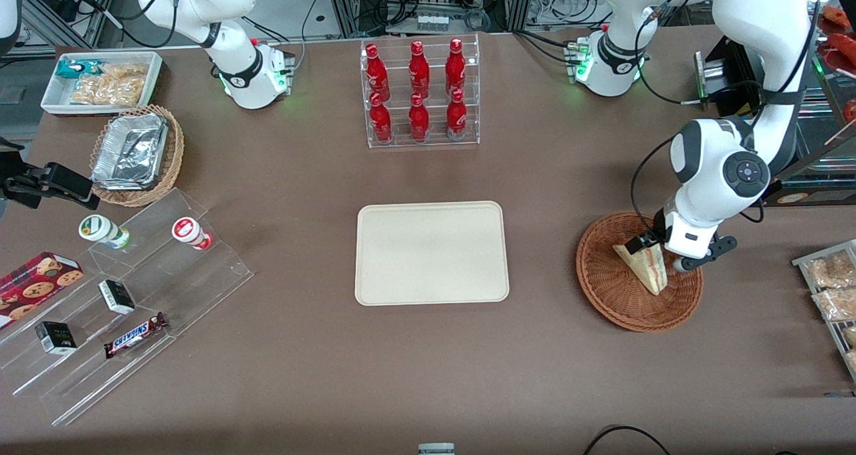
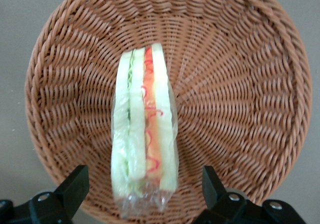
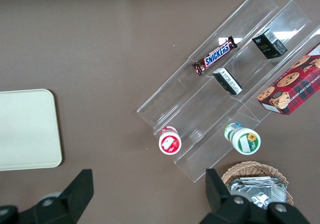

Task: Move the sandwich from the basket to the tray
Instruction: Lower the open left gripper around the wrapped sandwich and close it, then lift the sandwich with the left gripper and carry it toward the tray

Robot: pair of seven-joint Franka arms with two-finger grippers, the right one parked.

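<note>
Poised over the basket [image 2: 240,59], the left arm's gripper [image 2: 145,186] hangs with its jaws spread wide, one finger on either flank of the wrapped sandwich [image 2: 145,129] and neither touching it. Seen from the front, the empty tray [image 1: 431,252] sits mid-table, well apart from the basket [image 1: 605,288] toward the working arm's end, where the sandwich [image 1: 643,263] lies on the wicker. The step appears to be the grasp: next, a short descent, then closing on the bread faces.
</note>
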